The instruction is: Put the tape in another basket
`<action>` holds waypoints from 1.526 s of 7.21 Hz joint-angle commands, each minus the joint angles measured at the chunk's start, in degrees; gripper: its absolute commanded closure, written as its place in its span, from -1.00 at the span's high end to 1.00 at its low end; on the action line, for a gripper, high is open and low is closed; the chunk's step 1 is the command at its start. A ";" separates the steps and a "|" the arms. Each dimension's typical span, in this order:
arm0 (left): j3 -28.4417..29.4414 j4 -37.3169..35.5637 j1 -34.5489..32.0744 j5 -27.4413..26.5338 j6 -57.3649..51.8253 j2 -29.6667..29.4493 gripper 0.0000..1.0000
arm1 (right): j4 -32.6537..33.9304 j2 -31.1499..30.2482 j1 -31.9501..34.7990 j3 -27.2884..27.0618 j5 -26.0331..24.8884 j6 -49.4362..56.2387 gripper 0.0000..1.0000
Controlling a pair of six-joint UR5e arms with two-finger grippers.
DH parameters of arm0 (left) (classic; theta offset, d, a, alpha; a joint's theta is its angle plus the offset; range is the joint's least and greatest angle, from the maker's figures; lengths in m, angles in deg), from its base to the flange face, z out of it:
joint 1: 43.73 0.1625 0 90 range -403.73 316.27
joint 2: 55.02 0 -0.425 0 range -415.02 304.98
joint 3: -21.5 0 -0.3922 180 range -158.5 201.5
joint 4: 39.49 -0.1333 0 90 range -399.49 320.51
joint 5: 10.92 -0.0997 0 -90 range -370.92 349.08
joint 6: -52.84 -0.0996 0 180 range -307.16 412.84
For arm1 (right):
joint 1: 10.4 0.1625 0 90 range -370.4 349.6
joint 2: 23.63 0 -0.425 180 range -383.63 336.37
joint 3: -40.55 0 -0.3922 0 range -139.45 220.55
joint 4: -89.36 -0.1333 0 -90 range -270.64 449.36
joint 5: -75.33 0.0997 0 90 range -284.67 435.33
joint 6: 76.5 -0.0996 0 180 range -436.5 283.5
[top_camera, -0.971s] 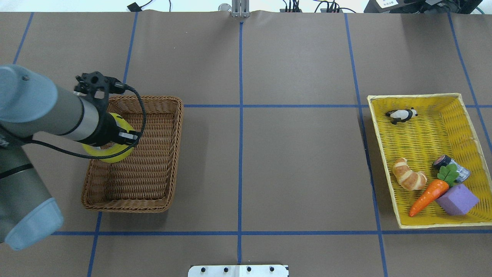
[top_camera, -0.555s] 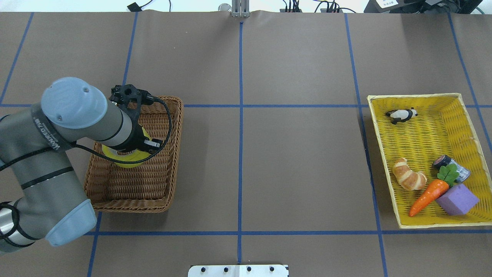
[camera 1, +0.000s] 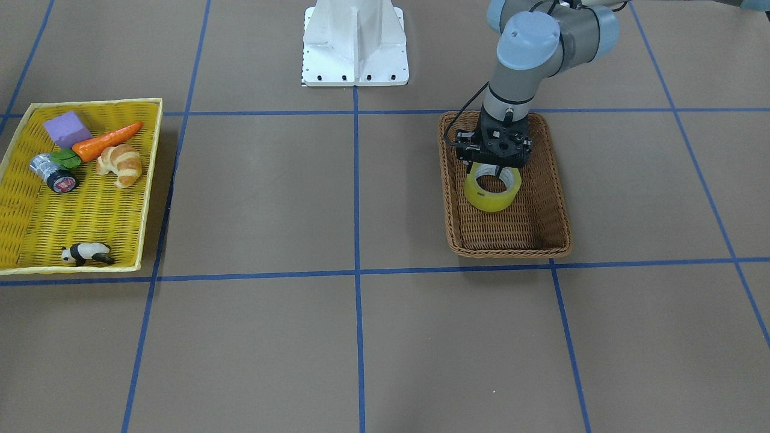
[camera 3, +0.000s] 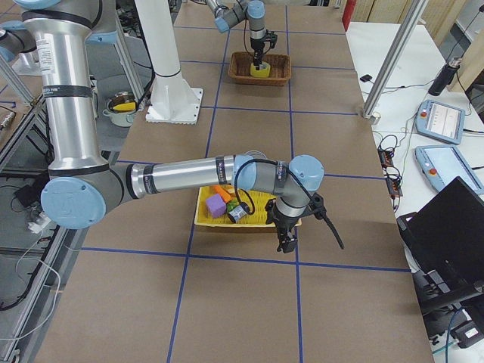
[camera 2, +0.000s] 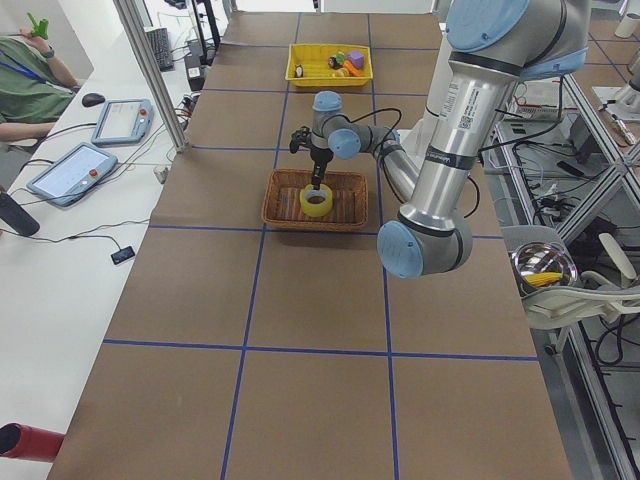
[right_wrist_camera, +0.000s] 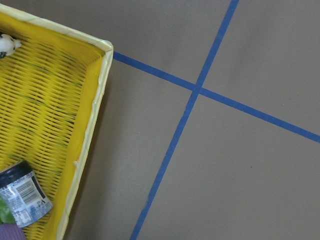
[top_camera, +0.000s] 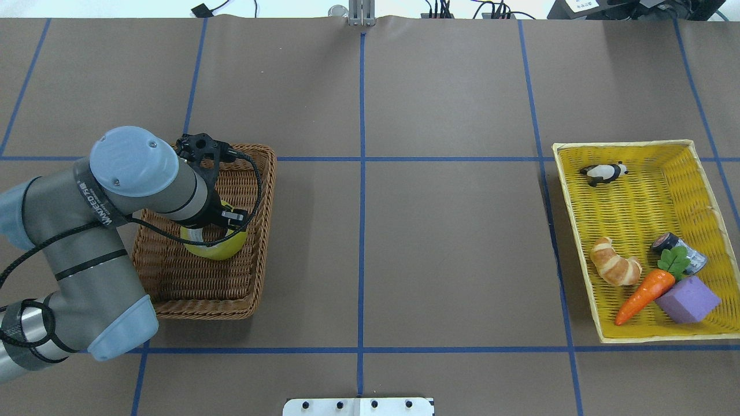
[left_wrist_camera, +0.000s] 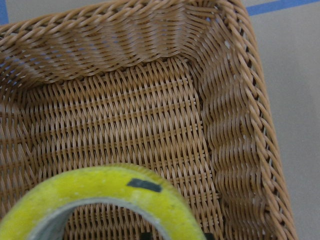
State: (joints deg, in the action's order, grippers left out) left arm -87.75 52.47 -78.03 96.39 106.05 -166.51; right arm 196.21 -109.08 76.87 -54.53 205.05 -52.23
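We judge the move nearly done: the left gripper (camera 1: 494,170) has its jaws opening to let go of the tape (camera 1: 492,191) low inside the wicker basket (camera 1: 557,180), which sits at 9 o'clock on the worktop (top_camera: 451,260) seen from overhead. Only the rest of the release is left. We cannot tell how the right gripper (camera 3: 287,240) holds its jaws.

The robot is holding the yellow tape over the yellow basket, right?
No. The left gripper is letting go of the tape in the brown wicker basket, not the yellow tray, which sits at the table's other end. The front-facing view shows it.
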 commanded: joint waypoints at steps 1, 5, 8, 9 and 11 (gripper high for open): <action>-1.75 0.05 -2.51 -0.16 -0.48 0.30 0.97 | -0.42 -1.11 0.00 -0.36 1.92 -0.28 1.00; -1.07 -0.30 -25.12 11.55 -25.97 9.67 0.97 | -0.68 -0.94 0.09 -0.45 -1.50 0.25 1.00; 14.10 0.31 -46.14 21.34 -48.45 14.02 0.97 | -0.68 -0.76 0.96 -2.89 0.45 -0.10 1.00; 17.55 0.32 -52.04 22.67 -53.78 14.97 0.97 | -0.51 -1.03 2.01 -2.83 0.19 -0.11 1.00; 22.23 0.49 -59.29 22.77 -60.24 17.43 0.97 | 0.02 -2.78 5.17 -1.08 0.36 -0.19 1.00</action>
State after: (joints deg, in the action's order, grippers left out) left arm -68.36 52.86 -133.32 118.75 49.36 -150.51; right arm 195.92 -110.74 80.31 -56.61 205.34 -52.38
